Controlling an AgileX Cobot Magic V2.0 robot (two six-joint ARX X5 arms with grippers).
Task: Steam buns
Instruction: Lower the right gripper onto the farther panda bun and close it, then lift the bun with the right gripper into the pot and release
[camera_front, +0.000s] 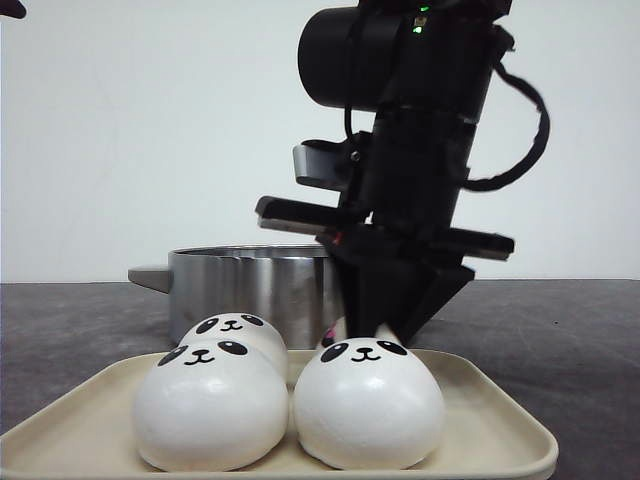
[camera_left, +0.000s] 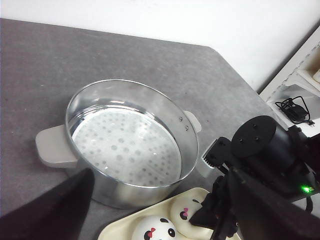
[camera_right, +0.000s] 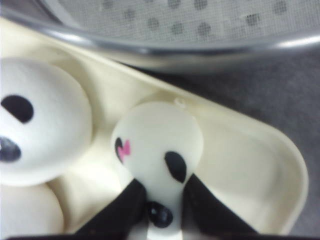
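Note:
Four white panda buns are on a cream tray (camera_front: 480, 420). In the front view, two stand at the front (camera_front: 210, 405) (camera_front: 368, 405) and one behind on the left (camera_front: 232, 335). My right gripper (camera_front: 375, 315) reaches down at the tray's back right and is shut on the fourth bun (camera_right: 157, 140), whose sides are squeezed between the black fingers (camera_right: 127, 205). I cannot tell whether this bun is off the tray. My left gripper (camera_left: 160, 175) is open and empty high up to the left of the steel pot (camera_left: 125, 145). It looks down on two buns (camera_left: 152, 231) (camera_left: 186, 215).
The steel pot (camera_front: 250, 285) with grey side handles (camera_left: 52, 145) and a perforated white liner stands just behind the tray on a dark grey table (camera_front: 560, 330). The right arm (camera_left: 270, 160) fills the space beside the pot. A white wall is behind.

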